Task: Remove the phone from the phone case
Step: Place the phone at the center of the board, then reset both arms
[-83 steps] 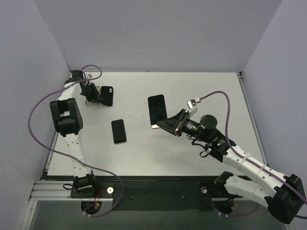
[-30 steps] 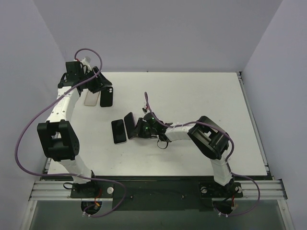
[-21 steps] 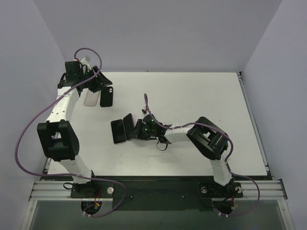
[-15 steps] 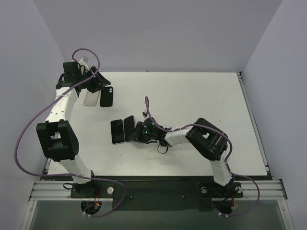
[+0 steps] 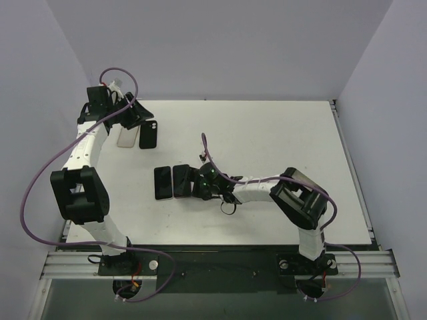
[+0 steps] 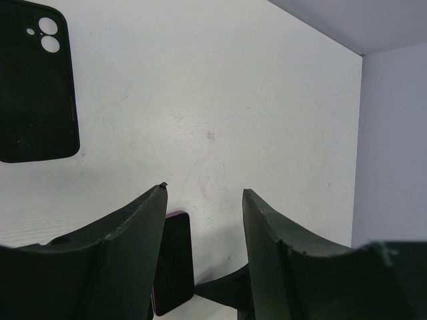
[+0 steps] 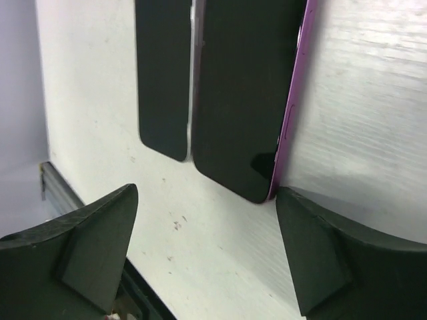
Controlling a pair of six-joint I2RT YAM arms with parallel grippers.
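Since the purple-edged dark phone (image 7: 243, 100) lies flat on the white table (image 5: 267, 133), just beside a second black slab (image 7: 163, 73), the right gripper (image 7: 207, 200) stands spread wide, jaws clear of both. The left gripper (image 6: 205, 193), half open and empty, hovers near the black soft case with camera cutouts (image 6: 37, 87). Phone and case lie well apart, so extraction appears complete.

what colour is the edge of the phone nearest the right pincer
Purple edge, clearest in the right wrist view.

Right wrist: purple-edged phone (image 7: 243, 93) and black phone (image 7: 163, 73) cut off at top edge. Left wrist: black case (image 6: 33, 80) clipped by left edge.
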